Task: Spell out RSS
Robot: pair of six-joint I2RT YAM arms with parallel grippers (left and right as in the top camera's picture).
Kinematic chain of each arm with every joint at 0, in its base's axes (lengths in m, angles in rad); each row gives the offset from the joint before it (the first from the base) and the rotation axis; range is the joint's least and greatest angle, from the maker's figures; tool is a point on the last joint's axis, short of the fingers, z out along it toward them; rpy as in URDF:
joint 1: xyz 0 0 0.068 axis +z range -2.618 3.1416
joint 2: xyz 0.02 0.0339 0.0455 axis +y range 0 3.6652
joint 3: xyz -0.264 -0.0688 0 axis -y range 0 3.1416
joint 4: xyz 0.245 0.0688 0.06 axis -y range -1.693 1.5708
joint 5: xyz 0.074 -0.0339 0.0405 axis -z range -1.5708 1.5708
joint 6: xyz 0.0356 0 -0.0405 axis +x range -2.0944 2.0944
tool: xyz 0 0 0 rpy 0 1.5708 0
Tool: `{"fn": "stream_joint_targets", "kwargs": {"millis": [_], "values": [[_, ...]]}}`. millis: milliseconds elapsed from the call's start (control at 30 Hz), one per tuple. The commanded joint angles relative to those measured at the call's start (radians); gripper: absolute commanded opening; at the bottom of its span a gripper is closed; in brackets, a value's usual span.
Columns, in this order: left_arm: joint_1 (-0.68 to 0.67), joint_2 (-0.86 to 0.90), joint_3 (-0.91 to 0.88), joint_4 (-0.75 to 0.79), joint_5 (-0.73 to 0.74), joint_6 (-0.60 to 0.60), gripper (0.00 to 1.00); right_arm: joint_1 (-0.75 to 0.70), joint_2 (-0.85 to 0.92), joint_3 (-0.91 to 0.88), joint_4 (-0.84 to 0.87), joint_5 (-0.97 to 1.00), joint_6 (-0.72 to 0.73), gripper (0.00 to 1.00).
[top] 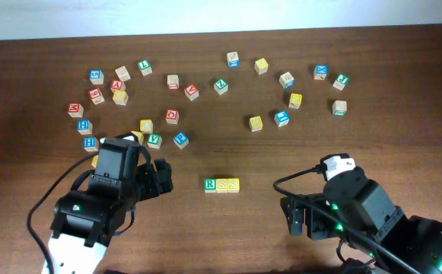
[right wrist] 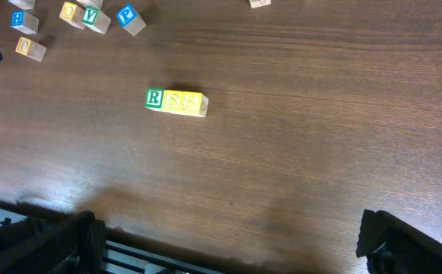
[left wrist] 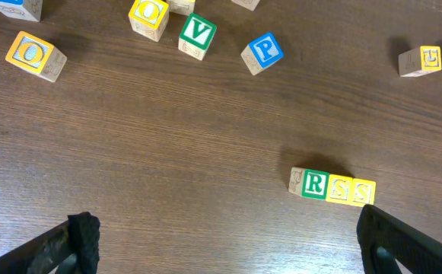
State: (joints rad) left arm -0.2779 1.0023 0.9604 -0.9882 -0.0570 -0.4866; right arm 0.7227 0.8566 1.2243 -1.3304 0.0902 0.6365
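Three cubes stand touching in a row on the table: a green R cube [top: 210, 185], then two yellow S cubes [top: 222, 185] [top: 233, 185]. The row also shows in the left wrist view, R [left wrist: 314, 183] then the yellow ones [left wrist: 351, 190], and in the right wrist view [right wrist: 154, 98] [right wrist: 184, 100]. My left gripper [top: 162, 176] is open and empty, left of the row and apart from it. My right gripper [top: 294, 217] is open and empty, to the right of and nearer than the row.
Several loose lettered cubes lie scattered across the far half of the table, among them a blue P [left wrist: 264, 51], a green V [left wrist: 197, 34] and a yellow O [left wrist: 34, 55]. The table's near edge shows in the right wrist view [right wrist: 152, 255].
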Motion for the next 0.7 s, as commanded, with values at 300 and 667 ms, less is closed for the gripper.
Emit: {"fn": "stream_joint_targets", "kwargs": {"millis": [300, 667], "values": [[0.004, -0.003, 0.010, -0.002, -0.011, 0.010, 0.99, -0.536, -0.270, -0.152, 0.112, 0.118, -0.037, 0.98], [0.004, -0.003, 0.010, -0.002, -0.011, 0.010, 0.99, -0.614, -0.662, -0.829, 0.828, 0.143, -0.309, 0.98]]}}
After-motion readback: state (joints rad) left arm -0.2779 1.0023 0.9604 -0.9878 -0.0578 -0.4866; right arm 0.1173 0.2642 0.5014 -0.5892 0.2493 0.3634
